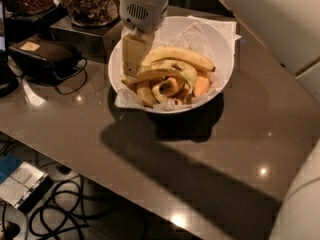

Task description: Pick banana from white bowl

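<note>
**So, gripper's down in the fruit bowl: grab stage, I reckon**

Basically the robot's pale two-finger gripper (132, 73) is dipped into the left side of the big round white bowl lined with crinkly white paper (220, 49), right against the pile of fruit. The target is the long curved yellow banana with the bruised brown-black end (167, 69). It lies across the middle of the heap, just under a cleaner all-yellow banana (180, 55) and above some stubby pieces and an orange chunk (201, 85). Its left end runs to where the gripper is, but I can't tell if they touch. The gripper is a bit over half open, but I can't tell for sure whether it has hold of anything.

My read: this is the reach-and-grasp step, with nothing lifted out yet. The next move needs a firm hold on the bruised banana alone. Then a straight lift, so the clean one on top slides off and the paper stays put.

Writing: nothing readable. A tan tag (31, 46) on the black pouch (50, 59) looks blank. The pouch sits on the glossy dark brown table (150, 149), and the clear snack jars (90, 1) behind it show no label.
</note>
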Controlling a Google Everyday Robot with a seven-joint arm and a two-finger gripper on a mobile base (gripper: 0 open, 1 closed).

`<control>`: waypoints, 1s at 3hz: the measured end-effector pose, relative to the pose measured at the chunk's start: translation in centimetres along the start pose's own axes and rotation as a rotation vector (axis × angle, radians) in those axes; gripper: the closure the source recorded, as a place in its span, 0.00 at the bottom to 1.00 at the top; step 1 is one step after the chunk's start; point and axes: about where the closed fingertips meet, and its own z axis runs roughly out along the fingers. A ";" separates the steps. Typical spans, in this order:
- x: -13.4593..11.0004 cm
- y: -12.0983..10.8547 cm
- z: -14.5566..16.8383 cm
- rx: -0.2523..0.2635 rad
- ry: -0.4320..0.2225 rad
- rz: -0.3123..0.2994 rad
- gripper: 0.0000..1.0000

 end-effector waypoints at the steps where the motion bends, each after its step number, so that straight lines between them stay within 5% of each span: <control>1: 0.4 -0.8 0.9 -0.013 0.010 0.040 0.39; 3: 3.2 -2.5 2.3 -0.044 0.019 0.149 0.41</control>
